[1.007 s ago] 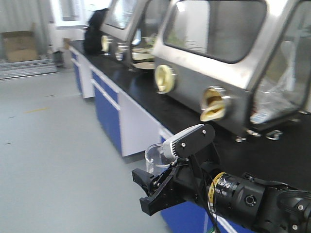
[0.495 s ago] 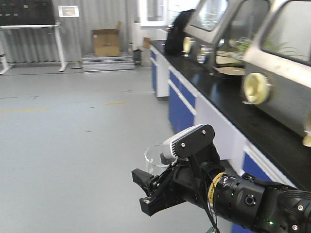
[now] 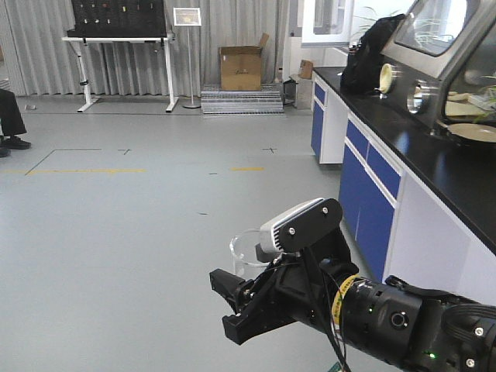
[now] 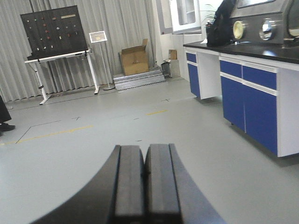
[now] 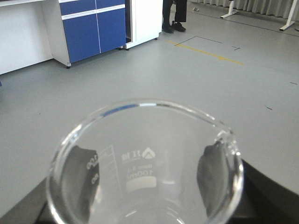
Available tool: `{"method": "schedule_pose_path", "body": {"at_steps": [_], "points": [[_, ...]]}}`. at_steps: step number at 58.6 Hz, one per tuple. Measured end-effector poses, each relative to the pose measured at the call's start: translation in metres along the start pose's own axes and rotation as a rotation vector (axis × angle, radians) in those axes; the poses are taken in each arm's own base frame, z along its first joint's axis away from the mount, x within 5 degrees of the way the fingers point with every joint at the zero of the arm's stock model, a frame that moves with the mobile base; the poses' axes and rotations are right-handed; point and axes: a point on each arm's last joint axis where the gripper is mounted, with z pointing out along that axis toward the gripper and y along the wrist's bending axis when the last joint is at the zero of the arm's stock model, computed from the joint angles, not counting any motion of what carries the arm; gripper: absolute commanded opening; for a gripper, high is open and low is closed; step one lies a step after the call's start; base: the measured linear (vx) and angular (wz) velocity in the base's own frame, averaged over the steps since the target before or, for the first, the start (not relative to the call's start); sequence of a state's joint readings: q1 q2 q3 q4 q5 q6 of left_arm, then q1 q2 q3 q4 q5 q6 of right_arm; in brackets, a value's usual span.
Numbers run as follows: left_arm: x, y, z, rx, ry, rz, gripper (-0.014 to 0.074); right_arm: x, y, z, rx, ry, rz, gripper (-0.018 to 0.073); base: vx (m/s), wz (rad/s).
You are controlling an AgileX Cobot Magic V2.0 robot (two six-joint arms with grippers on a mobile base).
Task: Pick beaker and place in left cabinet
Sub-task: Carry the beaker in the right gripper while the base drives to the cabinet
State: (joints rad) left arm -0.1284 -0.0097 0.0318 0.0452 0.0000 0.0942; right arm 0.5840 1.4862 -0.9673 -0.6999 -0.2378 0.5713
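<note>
The right gripper (image 3: 232, 304) is clamped on the beaker (image 5: 140, 173), its dark pads pressing both sides of the glass. It holds the beaker upright in the air above the grey floor (image 3: 116, 232). The left gripper (image 4: 145, 161) is clenched on nothing. A blue-fronted counter (image 3: 434, 167) runs along the right.

View: the front camera has swung left (the whole backdrop slid right across the frame).
Steel-framed glove boxes (image 3: 446, 35): filled the upper right a second ago, now only in the top right corner.
Black-topped, blue-fronted desk (image 3: 372, 167): from mid-frame to the right side.
Brown cardboard box (image 3: 240, 68): from far upper left to top centre.
Behind the small clear glass beaker (image 3: 248, 249): desk front then, bare grey floor (image 3: 139, 232) now.
New since a second ago: black panel on a white-legged stand (image 3: 118, 17), dark-trousered legs (image 3: 9, 116) at the left edge.
</note>
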Motion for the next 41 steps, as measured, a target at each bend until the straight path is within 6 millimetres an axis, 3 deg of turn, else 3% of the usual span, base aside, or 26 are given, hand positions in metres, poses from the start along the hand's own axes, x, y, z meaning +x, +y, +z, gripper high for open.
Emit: {"method": "schedule_pose_path", "body": {"at_steps": [41], "points": [[0.0,0.0,0.0,0.0,0.0,0.0,0.0001,0.0001,0.0,0.0,0.0,0.001,0.0,-0.0001,0.53,0.03]]}}
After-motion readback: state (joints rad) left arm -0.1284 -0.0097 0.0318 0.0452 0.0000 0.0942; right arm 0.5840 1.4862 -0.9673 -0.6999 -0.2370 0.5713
